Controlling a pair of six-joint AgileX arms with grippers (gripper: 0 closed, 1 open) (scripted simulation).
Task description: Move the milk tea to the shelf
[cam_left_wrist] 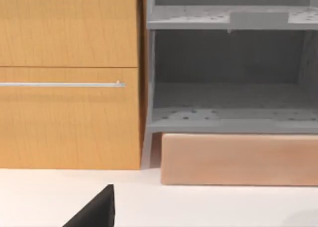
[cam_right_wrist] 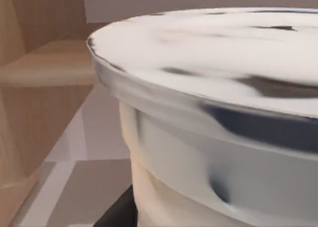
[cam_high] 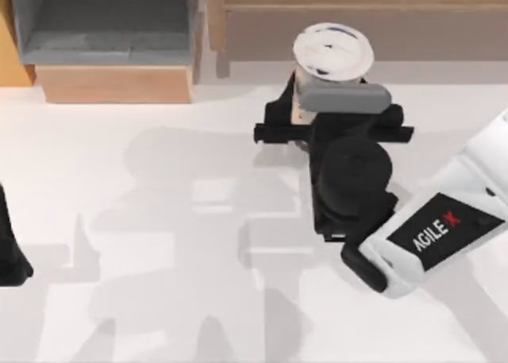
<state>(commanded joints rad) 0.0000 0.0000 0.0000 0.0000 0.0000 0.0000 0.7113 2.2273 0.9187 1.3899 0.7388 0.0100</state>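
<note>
Item: milk tea (cam_high: 333, 52), upright, pinched in my right claw (cam_high: 305, 109) at its body under the white lid. Shelf (cam_high: 357, 1) lies just beyond the claw. My left claw (cam_high: 9, 252) sits parked far left over the surface (cam_high: 159, 220); grip cannot be told.

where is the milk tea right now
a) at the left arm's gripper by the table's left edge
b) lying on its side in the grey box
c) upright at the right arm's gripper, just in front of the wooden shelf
c: the top view shows the milk tea with its lid up at the right gripper, before the shelf; the left gripper is parked at the left edge.
</note>
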